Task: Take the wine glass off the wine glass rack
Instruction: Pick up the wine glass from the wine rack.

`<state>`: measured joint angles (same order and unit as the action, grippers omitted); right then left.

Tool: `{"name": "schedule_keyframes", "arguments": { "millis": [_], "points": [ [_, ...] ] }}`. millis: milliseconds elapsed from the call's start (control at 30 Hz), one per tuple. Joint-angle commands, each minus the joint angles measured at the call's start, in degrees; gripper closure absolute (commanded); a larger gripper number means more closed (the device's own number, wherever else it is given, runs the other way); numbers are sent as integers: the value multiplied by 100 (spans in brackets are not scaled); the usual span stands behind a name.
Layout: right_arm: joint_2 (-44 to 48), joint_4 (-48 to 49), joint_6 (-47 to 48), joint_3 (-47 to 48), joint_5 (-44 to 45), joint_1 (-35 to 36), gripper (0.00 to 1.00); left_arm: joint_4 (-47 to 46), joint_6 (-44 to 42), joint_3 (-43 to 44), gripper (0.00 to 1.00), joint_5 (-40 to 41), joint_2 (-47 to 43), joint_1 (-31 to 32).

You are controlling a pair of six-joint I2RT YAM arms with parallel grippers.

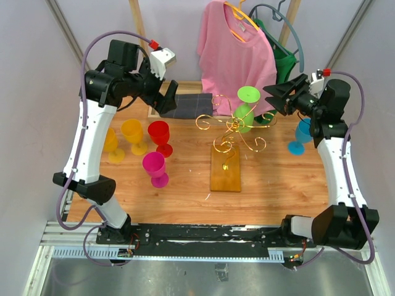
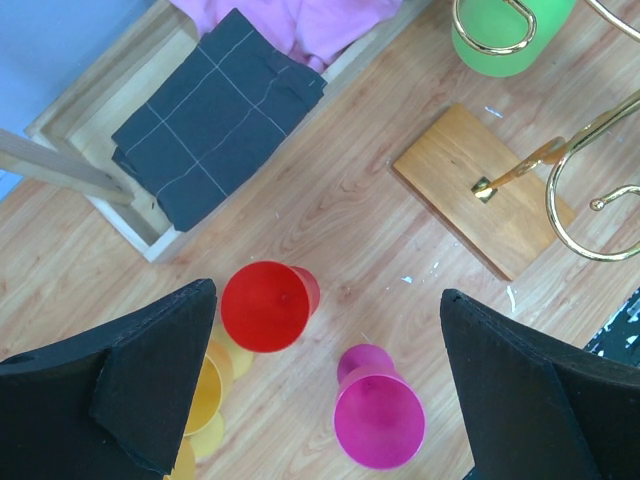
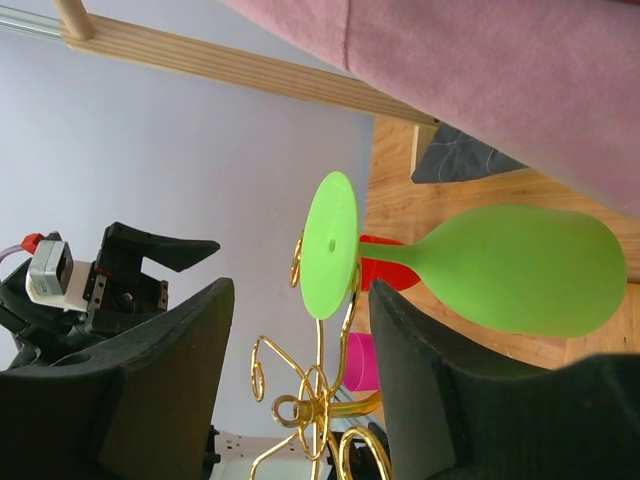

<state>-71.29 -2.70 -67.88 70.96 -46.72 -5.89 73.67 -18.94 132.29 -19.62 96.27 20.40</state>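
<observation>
Counter: a pale wood-grain counter (image 1: 278, 185) carries everything; nearest the arm bases it is bare.
Base: the honey-brown rectangular wooden base block (image 1: 225, 169) lies flat at mid-counter.
Rack: the wine glass rack (image 1: 236, 126), thin gold wire with curled spiral arms, rises from that block.
Wine glass: the lime-green opaque wine glass (image 1: 245, 117) hangs upside down on the rack's far right side. Its round foot (image 3: 330, 245) is uppermost, its stem (image 3: 395, 255) sits in the wire, and its bowl (image 3: 520, 270) hangs clear of the counter.
Handling: it looks like matt plastic, so probably light, stiff and not brittle, though smooth enough to slip. The rack seems light too and could tip or drag if the stem catches.
Hold: the bowl, or the stem just under the foot, looks like the best grip. It would then slide out along the wire's open end.
Right tool: the right tool (image 1: 274, 100) has its fingers spread, levelled at the glass from just beside it and not touching.
Left tool: the left tool (image 2: 328, 330) is also spread and holds nothing. It hangs over a red goblet (image 2: 268, 305) and a magenta goblet (image 2: 378, 420), well apart from the rack.
Hidden: which curl bears the stem, and which way it opens, cannot be made out. A turquoise goblet (image 1: 302, 132) is partly covered by the right arm.
Far: a pink shirt (image 1: 237, 55) hangs on a hanger behind the rack.
</observation>
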Motion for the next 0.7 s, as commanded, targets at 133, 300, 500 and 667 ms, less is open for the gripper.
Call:
{"name": "schedule_keyframes", "arguments": {
  "millis": [133,300,500,667],
  "points": [
    [-292,402,-44,53,-189,-79,43,-85,96,-18,1,-88,45,31],
    [-496,545,-95,155,-290,-78,44,-79,101,-40,1,-96,59,29],
    [-670,627,-134,328,-388,-77,50,-76,109,-89,1,-106,76,29],
    [-729,804,-257,341,-434,-79,57,-81,95,-104,1,-108,104,26]
  ]
}}
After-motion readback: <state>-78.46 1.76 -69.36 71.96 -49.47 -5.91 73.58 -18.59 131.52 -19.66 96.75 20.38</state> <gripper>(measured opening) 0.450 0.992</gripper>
